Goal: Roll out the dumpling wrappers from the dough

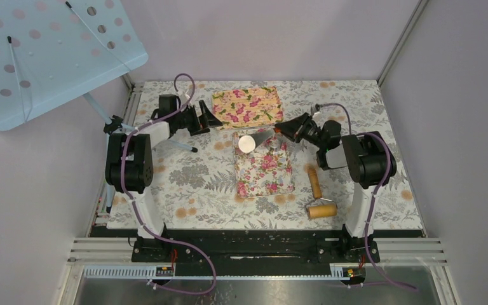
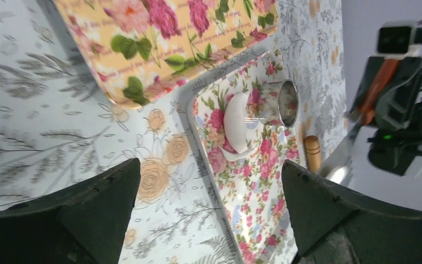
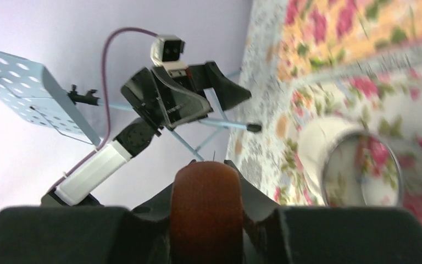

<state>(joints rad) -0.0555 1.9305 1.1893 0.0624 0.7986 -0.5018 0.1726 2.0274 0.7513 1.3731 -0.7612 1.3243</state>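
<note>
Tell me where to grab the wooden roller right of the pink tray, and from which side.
Take the wooden roller by its slim handle, coming straight down and closing across its width. It lies flat on the table, handle pointing away from the arm bases. The barrel at the near end is thicker and would likely roll.

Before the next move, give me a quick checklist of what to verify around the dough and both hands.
1. Left hand open and empty: ok.
2. Right hand shut on the orange-handled tool: ok.
3. Dough on the pink floral tray: ok.
4. Metal ring on that tray, beside the dough: ok.
5. Wooden roller in a hand: not ok, it lies right of the tray, untouched.
6. Dough free of the tray surface: cannot tell.
</note>
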